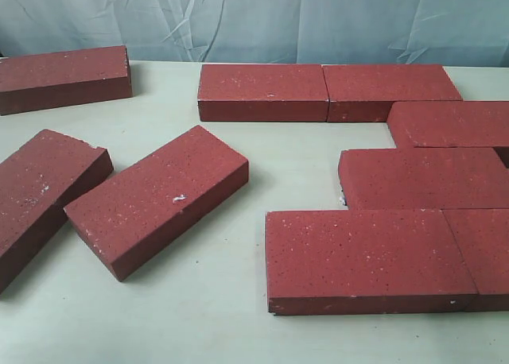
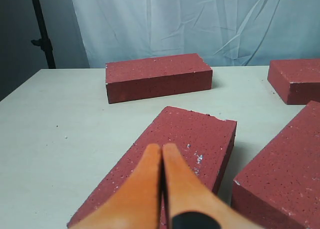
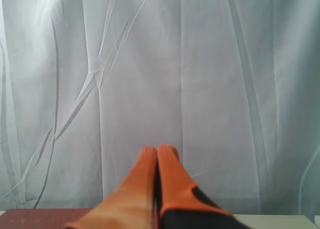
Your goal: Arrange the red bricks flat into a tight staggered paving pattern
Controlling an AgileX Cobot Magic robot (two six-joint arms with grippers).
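Left pincer [image 2: 162, 148] and right pincer [image 3: 157, 150] are pressed together; the left hangs over a red brick [image 2: 200, 136].

Nine red bricks [image 1: 370, 257] lie flat, six staggered, three loose

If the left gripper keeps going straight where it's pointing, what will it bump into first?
The left gripper would probably hit the slanted brick just under its shut fingers. If it rides high enough to clear that, the crosswise brick behind comes next. Depth is hard to judge.
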